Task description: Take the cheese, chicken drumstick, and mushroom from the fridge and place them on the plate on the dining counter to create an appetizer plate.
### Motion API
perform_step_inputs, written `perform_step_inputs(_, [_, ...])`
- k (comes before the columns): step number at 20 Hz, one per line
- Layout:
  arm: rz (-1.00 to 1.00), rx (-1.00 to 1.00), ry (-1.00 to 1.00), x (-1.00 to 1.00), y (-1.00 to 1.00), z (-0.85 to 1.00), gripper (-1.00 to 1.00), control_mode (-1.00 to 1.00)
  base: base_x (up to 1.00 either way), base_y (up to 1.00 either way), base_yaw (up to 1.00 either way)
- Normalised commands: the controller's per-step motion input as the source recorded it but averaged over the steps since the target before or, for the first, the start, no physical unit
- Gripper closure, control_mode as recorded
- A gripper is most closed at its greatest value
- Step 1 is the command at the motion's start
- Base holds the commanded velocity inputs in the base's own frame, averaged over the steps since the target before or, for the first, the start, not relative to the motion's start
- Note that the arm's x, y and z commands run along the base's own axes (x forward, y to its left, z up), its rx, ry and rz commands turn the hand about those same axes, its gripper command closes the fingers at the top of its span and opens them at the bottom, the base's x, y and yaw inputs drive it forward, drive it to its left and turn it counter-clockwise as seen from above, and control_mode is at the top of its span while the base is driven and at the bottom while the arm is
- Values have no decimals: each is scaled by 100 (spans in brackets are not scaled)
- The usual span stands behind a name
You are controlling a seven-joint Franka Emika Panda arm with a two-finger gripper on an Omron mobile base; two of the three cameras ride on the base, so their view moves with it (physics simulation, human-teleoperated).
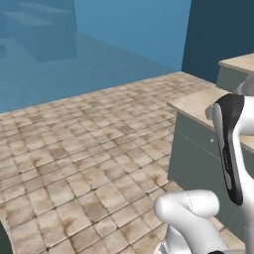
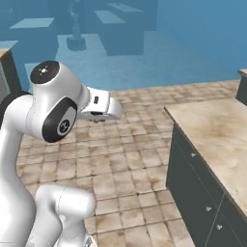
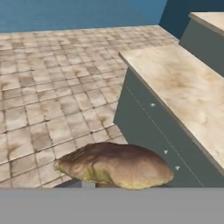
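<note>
Mushroom (image 3: 116, 166), probably, is sitting clamped in the closed gripper (image 3: 92, 186), right at the hand camera. The robot is carrying it over the floor (image 1: 74, 149) beside a counter (image 3: 179, 87). Next it is needing to find the plate and lower the food there.

The mushroom was a glossy, lumpy brown piece with yellowish-green tints along its lower edge, lying lengthwise across the bottom of the hand view, raised above the tiled floor. Beyond it, to the right, stood the dining counter (image 3: 183, 92), its beige marble-look top bare and its front grey-green. In the right base view that counter (image 2: 217, 135) ran along the right side.
</note>
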Motion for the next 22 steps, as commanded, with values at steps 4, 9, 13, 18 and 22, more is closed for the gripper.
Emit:
perform_step_inputs(4, [0,0,0,0,0,0,100,100,100,0,-1])
perform_step_inputs(9, [0,0,0,0,0,0,100,100,100,1,-16])
perform_step_inputs(13, [0,0,0,0,0,0,100,100,100,5,-25])
perform_step_inputs(18, [0,0,0,0,0,0,100,100,100,13,-29])
perform_step_inputs(22, [0,0,0,0,0,0,100,100,100,11,-32])
